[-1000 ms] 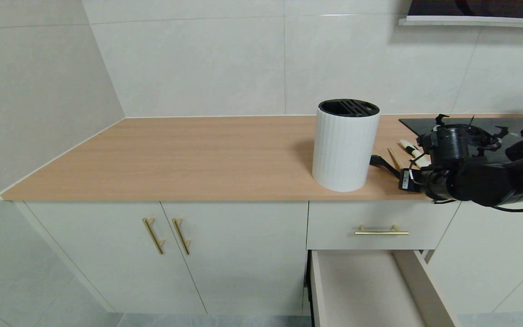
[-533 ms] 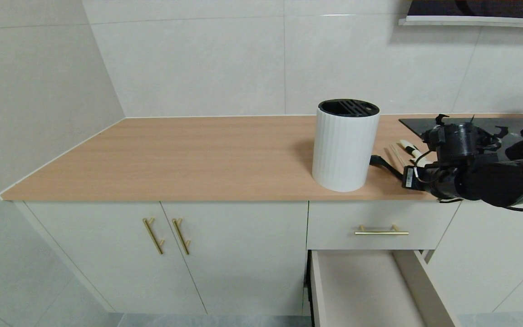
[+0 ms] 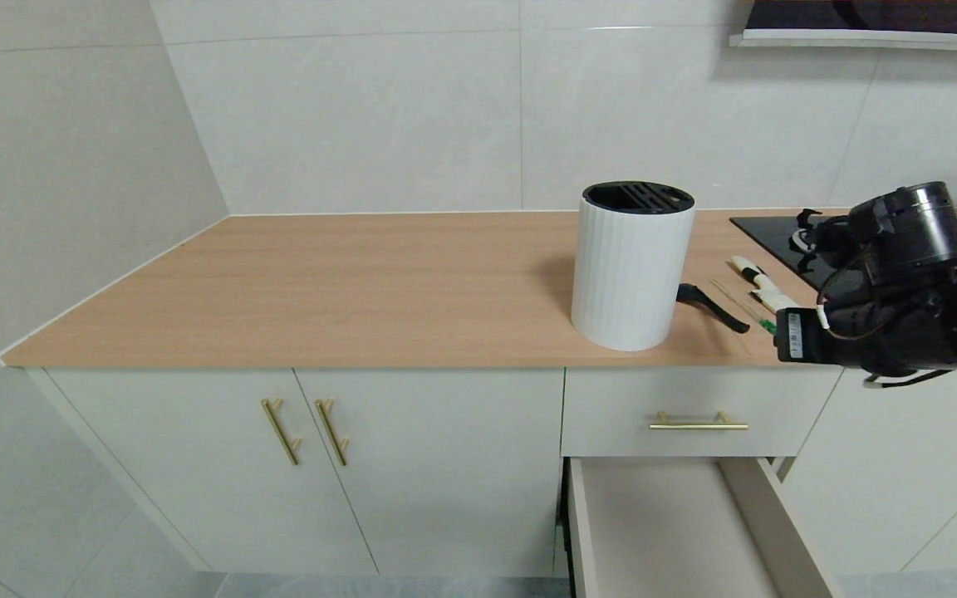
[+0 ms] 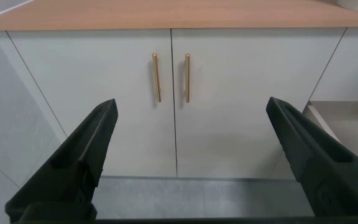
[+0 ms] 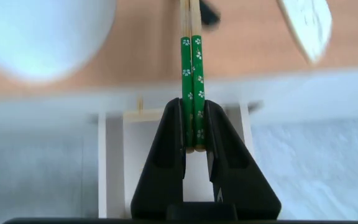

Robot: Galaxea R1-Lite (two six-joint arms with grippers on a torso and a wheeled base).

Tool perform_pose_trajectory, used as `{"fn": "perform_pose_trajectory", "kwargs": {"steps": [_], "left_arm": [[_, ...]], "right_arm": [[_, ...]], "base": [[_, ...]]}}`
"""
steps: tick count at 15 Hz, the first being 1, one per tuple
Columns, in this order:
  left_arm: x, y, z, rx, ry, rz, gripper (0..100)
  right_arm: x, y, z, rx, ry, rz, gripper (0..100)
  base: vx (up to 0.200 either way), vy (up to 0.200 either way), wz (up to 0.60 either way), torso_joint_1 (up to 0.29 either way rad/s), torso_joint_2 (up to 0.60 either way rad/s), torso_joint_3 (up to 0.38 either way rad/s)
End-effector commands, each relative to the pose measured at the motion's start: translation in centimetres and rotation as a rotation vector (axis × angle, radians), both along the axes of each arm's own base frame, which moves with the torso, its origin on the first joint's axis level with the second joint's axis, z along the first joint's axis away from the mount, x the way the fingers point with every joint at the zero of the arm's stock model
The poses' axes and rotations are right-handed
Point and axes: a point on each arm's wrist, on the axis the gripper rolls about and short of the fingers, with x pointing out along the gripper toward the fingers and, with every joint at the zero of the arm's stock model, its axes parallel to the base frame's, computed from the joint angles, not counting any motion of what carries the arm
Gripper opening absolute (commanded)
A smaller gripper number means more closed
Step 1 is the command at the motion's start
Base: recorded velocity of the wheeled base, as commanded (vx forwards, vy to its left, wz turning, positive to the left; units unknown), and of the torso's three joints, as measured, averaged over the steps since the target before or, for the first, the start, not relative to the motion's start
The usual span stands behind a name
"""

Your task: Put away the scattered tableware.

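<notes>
Seemingly mid-pickup, a pair of chopsticks (image 5: 189,68) is clamped by its green ends between the closed fingers of the right end effector (image 5: 191,124). The pale shafts run straight ahead of it over the worktop (image 3: 362,291). Whether the far tips are lifted or rest on the wood cannot be told.

A black-handled utensil (image 3: 711,306) lies near those tips, and a white utensil (image 5: 306,25) is ahead and to the right. The white ribbed holder (image 3: 630,266) stands ahead and to the left of the end effector, and an open drawer (image 3: 748,515) is seen below it. The left end effector (image 4: 194,162) is spread wide and empty, faced by the cabinet doors (image 4: 173,93).

Trouble is most likely to be caused by the grip itself. With the sticks pinched only at one end, they could be levered downward or fanned apart by a quick swing, and one could be dropped. The tips could also be snagged on the black-handled utensil or knocked against the holder's rim if too low a path were taken.
</notes>
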Motion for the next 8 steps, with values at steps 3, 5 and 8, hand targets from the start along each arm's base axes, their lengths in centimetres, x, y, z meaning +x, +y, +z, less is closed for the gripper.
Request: {"fn": "perform_pose_trajectory", "kwargs": {"steps": [3,5,8], "left_arm": [[0.0,0.0,0.0,0.000,0.001,0.001,100],[0.0,0.0,0.0,0.000,0.001,0.000,100],[0.0,0.0,0.0,0.000,0.001,0.000,100]], "right_arm": [[-5.6,-0.6,3.2,-0.014,0.016,0.154,0],[-6.7,-0.3,3.3,-0.019,0.036,0.209,0],[-8.4,1.2,2.6,-0.050,0.081,0.315,0]], "base": [[0.000,0.000,0.00,0.000,0.00,0.000],[0.000,0.000,0.00,0.000,0.00,0.000],[0.000,0.000,0.00,0.000,0.00,0.000]]}}
